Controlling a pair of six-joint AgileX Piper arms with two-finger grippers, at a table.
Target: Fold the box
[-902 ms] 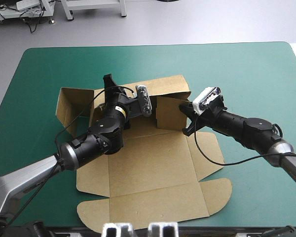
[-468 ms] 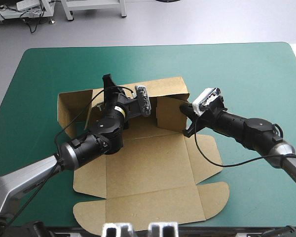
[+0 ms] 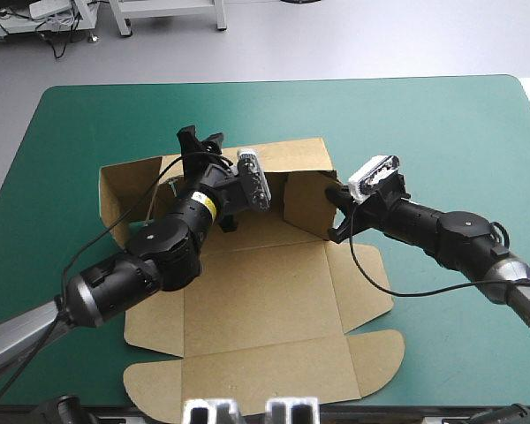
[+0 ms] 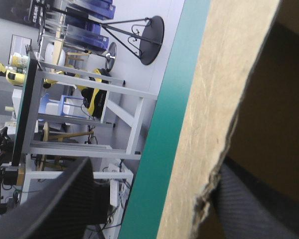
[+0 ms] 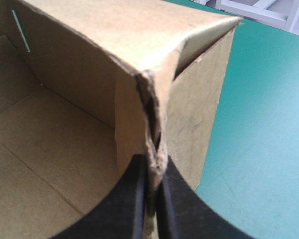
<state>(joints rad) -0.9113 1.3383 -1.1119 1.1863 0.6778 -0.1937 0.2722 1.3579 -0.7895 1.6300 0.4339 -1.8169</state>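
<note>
Left gripper (image 3: pixel 201 139): black fin-shaped fingers spread wide, straddling the raised far wall of the box (image 3: pixel 265 300), a cut sheet of brown board at mid-table on the teal-green cover (image 3: pixel 442 124), lid panel flat nearside. Right gripper (image 5: pixel 153 172): pinched tight onto the right wall's folded corner.

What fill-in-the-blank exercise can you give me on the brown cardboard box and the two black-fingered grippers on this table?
1. The brown cardboard box lies on a table cover coloured ____.
2. The right gripper is ____ on the corner of a raised wall.
3. The left gripper is ____, one finger on each side of the far wall.
4. The rounded lid flap by the table's near edge lies ____.

Missing words: teal-green; shut; open; flat.
</note>
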